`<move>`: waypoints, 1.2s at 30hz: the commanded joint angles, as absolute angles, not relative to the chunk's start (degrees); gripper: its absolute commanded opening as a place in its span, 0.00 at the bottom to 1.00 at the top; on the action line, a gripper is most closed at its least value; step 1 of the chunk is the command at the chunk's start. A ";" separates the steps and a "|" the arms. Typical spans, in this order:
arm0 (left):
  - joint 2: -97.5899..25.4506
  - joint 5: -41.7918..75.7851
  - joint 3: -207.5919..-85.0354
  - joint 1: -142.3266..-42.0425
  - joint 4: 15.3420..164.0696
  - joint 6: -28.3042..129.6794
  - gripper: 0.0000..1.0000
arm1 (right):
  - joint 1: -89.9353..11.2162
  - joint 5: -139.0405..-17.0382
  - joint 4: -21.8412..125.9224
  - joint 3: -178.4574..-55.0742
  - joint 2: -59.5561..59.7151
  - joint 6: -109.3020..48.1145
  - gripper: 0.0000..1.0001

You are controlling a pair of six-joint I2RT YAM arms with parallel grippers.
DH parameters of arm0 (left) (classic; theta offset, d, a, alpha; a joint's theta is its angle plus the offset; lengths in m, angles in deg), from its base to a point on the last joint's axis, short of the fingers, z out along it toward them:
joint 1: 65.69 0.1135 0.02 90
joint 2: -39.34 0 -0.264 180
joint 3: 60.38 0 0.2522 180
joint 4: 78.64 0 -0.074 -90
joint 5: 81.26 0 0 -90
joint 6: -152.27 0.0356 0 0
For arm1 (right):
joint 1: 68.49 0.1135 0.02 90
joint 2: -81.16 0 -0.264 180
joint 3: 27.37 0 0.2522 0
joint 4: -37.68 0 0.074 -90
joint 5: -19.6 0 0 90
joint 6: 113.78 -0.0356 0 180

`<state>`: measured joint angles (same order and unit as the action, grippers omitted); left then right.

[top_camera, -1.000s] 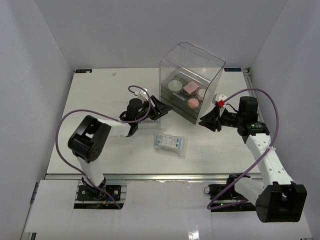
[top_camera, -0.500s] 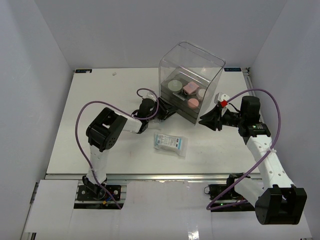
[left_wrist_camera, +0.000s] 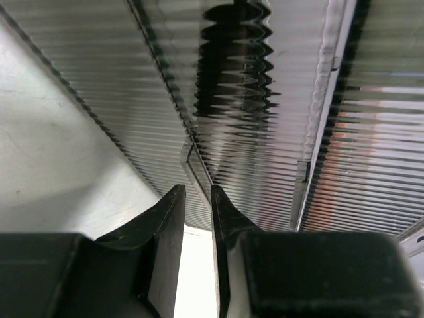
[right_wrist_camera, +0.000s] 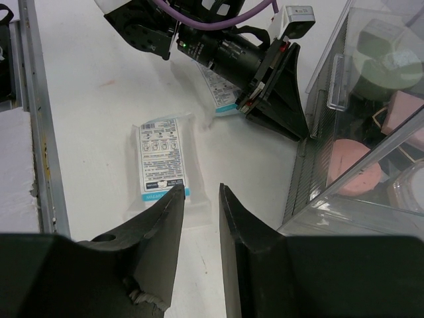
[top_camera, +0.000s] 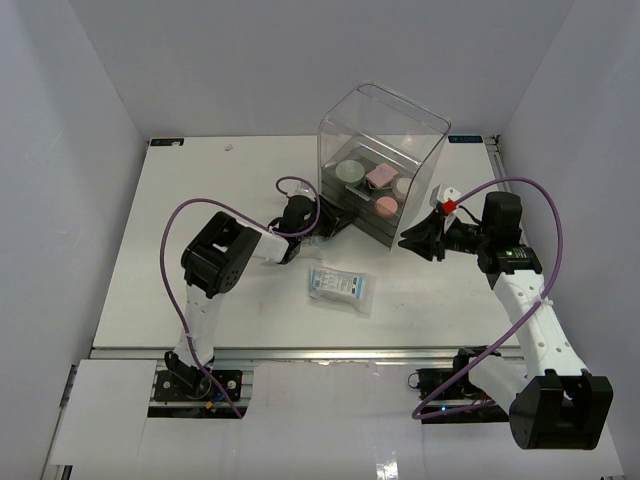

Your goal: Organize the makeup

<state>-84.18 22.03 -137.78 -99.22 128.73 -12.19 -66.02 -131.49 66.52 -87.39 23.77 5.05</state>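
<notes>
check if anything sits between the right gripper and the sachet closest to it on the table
Nothing visible does. In the right wrist view the sachet lies flat on the table just past the right gripper fingertips. The left gripper is off to the side, at the clear box drawer front.
</notes>
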 commanded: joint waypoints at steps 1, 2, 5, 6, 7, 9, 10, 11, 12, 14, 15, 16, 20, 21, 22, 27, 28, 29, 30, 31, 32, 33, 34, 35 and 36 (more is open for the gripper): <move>-84.96 21.18 -139.71 -99.26 129.55 -12.58 0.31 | -66.69 -133.21 64.80 -87.54 24.82 4.52 0.34; -85.20 21.30 -139.71 -99.26 129.62 -12.70 0.31 | -66.82 -133.33 64.80 -87.54 24.82 4.52 0.34; -85.48 21.22 -139.44 -99.25 130.85 -12.89 0.27 | -66.99 -133.24 64.80 -87.36 24.74 4.61 0.34; -85.64 21.30 -139.35 -99.17 131.03 -13.06 0.26 | -67.00 -133.24 64.80 -87.36 24.73 4.61 0.34; -85.64 21.30 -139.21 -99.17 131.32 -13.13 0.21 | -67.07 -133.31 64.80 -87.36 24.66 4.61 0.34; -85.64 21.47 -138.61 -99.09 132.44 -13.39 0.17 | -67.08 -133.41 64.80 -87.36 24.56 4.69 0.33; -85.60 21.61 -138.32 -99.04 132.76 -13.41 0.15 | -67.08 -133.37 64.80 -87.36 24.56 4.70 0.33; -85.55 21.75 -138.02 -98.99 133.06 -13.40 0.13 | -67.08 -133.33 64.80 -87.36 24.55 4.70 0.33; -85.38 21.86 -137.58 -98.94 133.45 -13.35 0.11 | -67.08 -133.33 64.80 -87.30 24.44 4.70 0.33; -84.88 22.12 -136.41 -98.82 134.39 -13.22 0.08 | -67.08 -133.40 64.80 -87.27 24.37 4.78 0.33; -84.45 22.26 -136.05 -98.82 134.61 -13.15 0.05 | -67.08 -133.33 64.80 -87.27 24.30 4.79 0.34; -84.25 22.44 -135.36 -98.82 134.95 -12.98 0.04 | -67.08 -133.33 64.80 -87.27 24.30 4.79 0.33; -82.03 23.96 -132.75 -98.73 134.91 -9.98 0.02 | -67.17 -133.17 64.80 -87.10 24.22 4.79 0.33; -81.46 24.03 -132.19 -98.73 134.83 -9.51 0.02 | -67.22 -133.10 64.80 -87.04 24.21 4.84 0.33; -80.43 24.08 -131.00 -98.68 134.88 -8.88 0.02 | -67.23 -133.07 64.80 -87.01 24.18 4.87 0.33; -74.38 24.29 -123.72 -98.38 135.39 -5.97 0.01 | -67.23 -133.06 64.74 -86.92 23.97 4.87 0.33; -73.12 24.24 -122.21 -98.36 135.51 -5.50 0.01 | -67.23 -133.06 64.74 -86.90 23.92 4.87 0.33; -71.86 24.17 -120.72 -98.32 135.67 -5.07 0.01 | -67.19 -133.06 64.78 -86.86 23.88 4.87 0.33; -70.64 24.12 -119.22 -98.29 135.76 -4.70 0.01 | -67.17 -133.09 64.78 -86.84 23.86 4.87 0.33; -69.52 24.11 -117.76 -98.29 135.78 -4.43 0.01 | -67.17 -133.15 64.72 -86.83 23.85 4.87 0.33; -68.77 24.06 -116.73 -98.23 135.95 -4.26 0.01 | -67.17 -133.09 64.72 -86.77 23.79 4.87 0.33; -68.16 23.96 -115.87 -98.21 136.10 -4.16 0.01 | -67.19 -133.07 64.72 -86.72 23.72 4.90 0.33; -67.67 23.82 -115.16 -98.20 136.23 -4.11 0.01 | -67.24 -133.06 64.72 -86.68 23.63 4.94 0.33; -67.27 23.77 -114.53 -98.20 136.32 -4.03 0.02 | -67.26 -133.16 64.78 -86.60 23.56 5.02 0.33; -66.93 23.76 -113.97 -98.20 136.38 -3.92 0.02 | -67.26 -133.32 64.89 -86.49 23.51 5.13 0.34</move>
